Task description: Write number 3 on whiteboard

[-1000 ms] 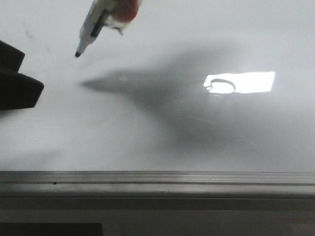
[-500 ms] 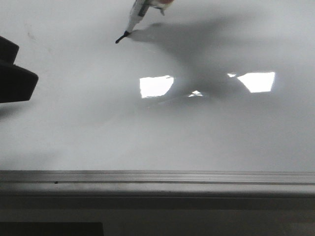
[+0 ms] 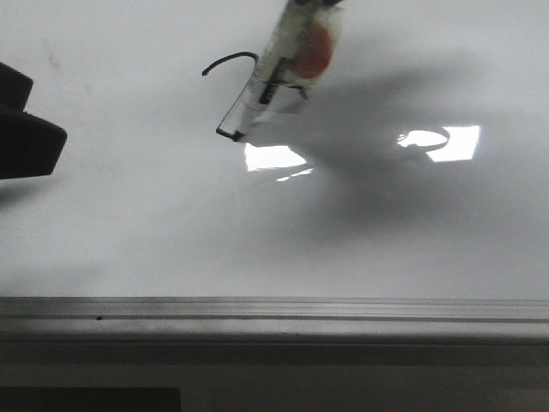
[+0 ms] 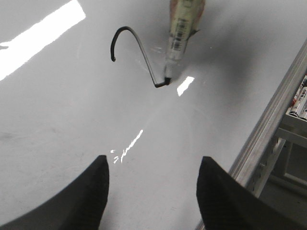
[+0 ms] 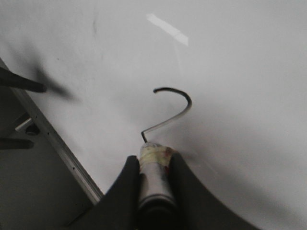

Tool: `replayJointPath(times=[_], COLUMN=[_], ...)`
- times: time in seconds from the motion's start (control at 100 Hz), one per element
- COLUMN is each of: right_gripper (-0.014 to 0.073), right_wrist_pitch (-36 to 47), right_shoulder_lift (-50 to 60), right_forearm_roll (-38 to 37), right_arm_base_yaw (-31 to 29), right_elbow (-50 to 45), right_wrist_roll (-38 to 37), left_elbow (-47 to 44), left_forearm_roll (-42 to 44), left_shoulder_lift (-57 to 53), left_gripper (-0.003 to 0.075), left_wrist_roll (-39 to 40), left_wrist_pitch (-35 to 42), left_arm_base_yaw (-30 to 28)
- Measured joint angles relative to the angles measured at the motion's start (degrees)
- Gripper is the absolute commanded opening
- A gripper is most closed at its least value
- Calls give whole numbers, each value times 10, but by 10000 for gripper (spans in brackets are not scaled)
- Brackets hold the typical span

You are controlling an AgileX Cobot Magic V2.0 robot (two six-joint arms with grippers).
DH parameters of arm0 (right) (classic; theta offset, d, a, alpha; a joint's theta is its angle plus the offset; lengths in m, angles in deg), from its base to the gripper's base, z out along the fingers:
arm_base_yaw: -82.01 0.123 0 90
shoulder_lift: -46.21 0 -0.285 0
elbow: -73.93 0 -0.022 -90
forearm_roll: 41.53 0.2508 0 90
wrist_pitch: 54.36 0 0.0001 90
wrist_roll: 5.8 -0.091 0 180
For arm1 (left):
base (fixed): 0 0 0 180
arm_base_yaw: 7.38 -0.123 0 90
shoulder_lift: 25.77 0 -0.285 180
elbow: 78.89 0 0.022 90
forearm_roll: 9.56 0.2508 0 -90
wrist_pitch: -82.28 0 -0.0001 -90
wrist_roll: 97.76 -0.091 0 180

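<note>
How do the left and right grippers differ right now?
The right gripper has its fingers closed on the marker, while the left gripper has its fingers spread wide and holds nothing. The right one works at the drawn stroke, marker tip touching the whiteboard; the left one sits off to the side of the stroke, clear of the line. Both have dark fingers and sit over the same board.

Marker (image 3: pixel 283 64) cut off at the top edge in the front view — upper barrel and right pincer out of sight there. Part of the number 3 (image 3: pixel 230 62) covered by the barrel. Left pincer (image 4: pixel 151 191) cropped at the frame's bottom — only two dark fingers (image 4: pixel 76 206) showing. Labels by the whiteboard (image 4: pixel 57 143) rail too small to read.
</note>
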Motion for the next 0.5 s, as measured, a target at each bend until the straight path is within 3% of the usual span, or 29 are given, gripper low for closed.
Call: replayJointPath(times=[0.11, 0.5], right_gripper=[-64, -64], right_wrist_pitch=[-16, 38], right_shoulder_lift=[10, -46], right_forearm_roll=[-13, -25], right_arm_base_yaw=[6, 113], right_elbow=[-14, -24], right_wrist_roll=[-3, -5], left_elbow=[0, 0], left_forearm_roll=[0, 2], left_shoulder_lift=[0, 19], left_gripper=[367, 367], left_wrist_roll=[0, 0], left_wrist_pitch=[1, 27], left_arm_base_yaw=[0, 25])
